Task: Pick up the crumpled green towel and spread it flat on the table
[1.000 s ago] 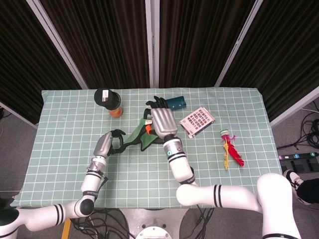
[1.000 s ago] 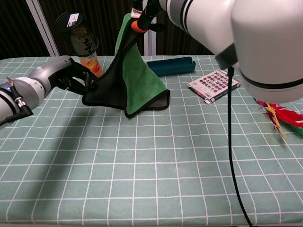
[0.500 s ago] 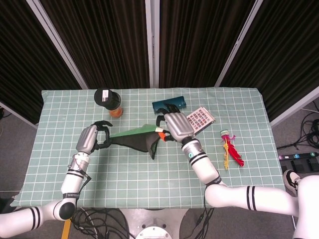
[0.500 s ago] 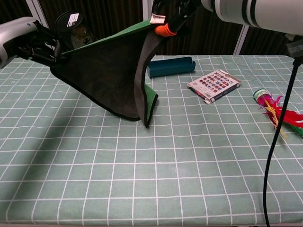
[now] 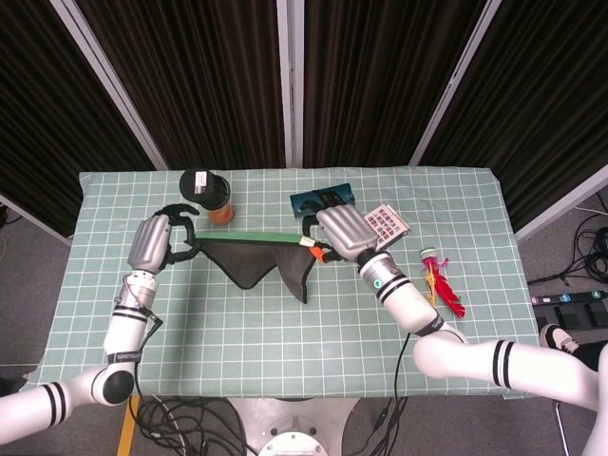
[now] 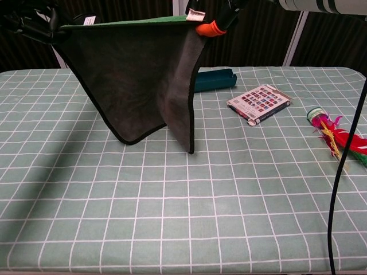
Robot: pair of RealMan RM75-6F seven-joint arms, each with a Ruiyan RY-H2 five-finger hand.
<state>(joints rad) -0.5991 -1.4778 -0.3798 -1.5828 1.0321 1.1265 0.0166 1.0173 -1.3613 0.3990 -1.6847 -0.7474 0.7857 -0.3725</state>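
Observation:
The green towel (image 5: 253, 258) hangs stretched in the air between my two hands, its dark underside facing the chest camera (image 6: 135, 75) and its green top edge level. My left hand (image 5: 156, 241) grips the left corner; in the chest view this left hand (image 6: 31, 20) shows at the top left edge. My right hand (image 5: 343, 233) pinches the right corner, with an orange fingertip beside the cloth, and in the chest view the right hand (image 6: 222, 11) is cut off by the top edge. The towel's lower points hang just above the checked tablecloth (image 6: 183, 217).
A black-lidded can (image 5: 205, 191) stands at the back behind the towel. A teal box (image 6: 213, 79) lies behind my right hand. A colourful card pack (image 6: 260, 103) and a red-yellow feather toy (image 6: 337, 137) lie to the right.
Both hands have moved apart and the left has risen, pulling the towel from a draped fold into a taut, wide sheet. Its lower edge has lifted off the table.

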